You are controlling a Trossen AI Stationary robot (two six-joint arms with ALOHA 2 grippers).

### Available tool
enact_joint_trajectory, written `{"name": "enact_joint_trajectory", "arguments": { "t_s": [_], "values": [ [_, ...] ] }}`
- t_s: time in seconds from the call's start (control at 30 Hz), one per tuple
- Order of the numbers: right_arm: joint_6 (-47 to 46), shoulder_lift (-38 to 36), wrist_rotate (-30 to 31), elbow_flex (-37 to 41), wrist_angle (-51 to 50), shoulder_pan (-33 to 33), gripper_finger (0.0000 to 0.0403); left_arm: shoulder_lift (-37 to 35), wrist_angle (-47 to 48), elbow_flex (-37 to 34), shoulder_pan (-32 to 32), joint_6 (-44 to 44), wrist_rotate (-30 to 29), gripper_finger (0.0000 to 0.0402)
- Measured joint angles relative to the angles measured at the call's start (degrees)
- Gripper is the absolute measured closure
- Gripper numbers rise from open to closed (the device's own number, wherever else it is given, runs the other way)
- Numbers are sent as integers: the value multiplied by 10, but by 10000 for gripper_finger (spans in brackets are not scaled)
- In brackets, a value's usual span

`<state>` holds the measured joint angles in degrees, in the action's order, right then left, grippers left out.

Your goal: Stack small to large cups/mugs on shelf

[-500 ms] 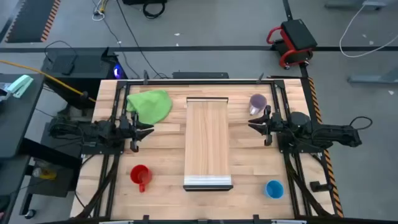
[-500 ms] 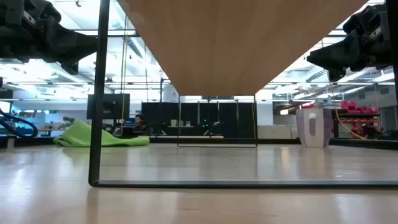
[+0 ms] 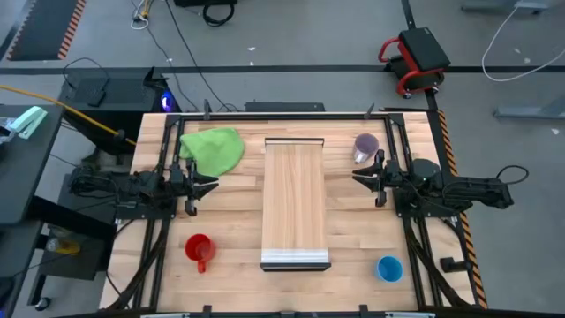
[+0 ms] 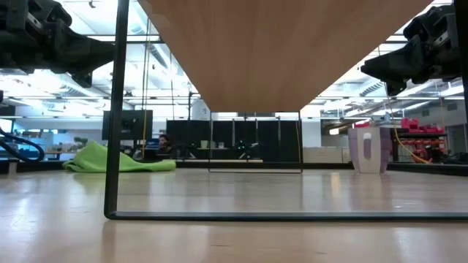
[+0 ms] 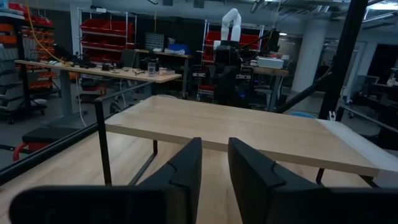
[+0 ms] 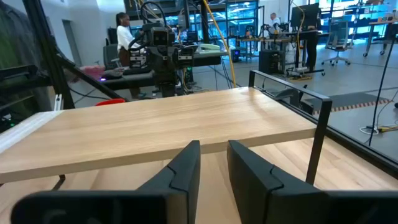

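The shelf stands mid-table on thin black legs, with a grey strip at its near end. The translucent purple mug stands on the table right of the shelf's far end and also shows in the low view. The red mug stands near left and the blue cup near right. My left gripper hovers left of the shelf and my right gripper hovers right of it, just near of the purple mug. Both are empty, with only a narrow gap between the fingers.
A green cloth lies crumpled at the far left of the table. Black rails run along the table's left and right sides. People stand in the room beyond.
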<state>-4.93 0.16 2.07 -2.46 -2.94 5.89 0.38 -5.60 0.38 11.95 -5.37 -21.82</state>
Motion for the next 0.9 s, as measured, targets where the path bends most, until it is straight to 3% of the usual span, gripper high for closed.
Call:
{"name": "enact_joint_trajectory", "arguments": {
  "t_s": [0.9],
  "values": [
    [0, 0, 0, 0, 0, 0, 314, 0, 0, 0, 0, 0, 0, 318]
  ]
}}
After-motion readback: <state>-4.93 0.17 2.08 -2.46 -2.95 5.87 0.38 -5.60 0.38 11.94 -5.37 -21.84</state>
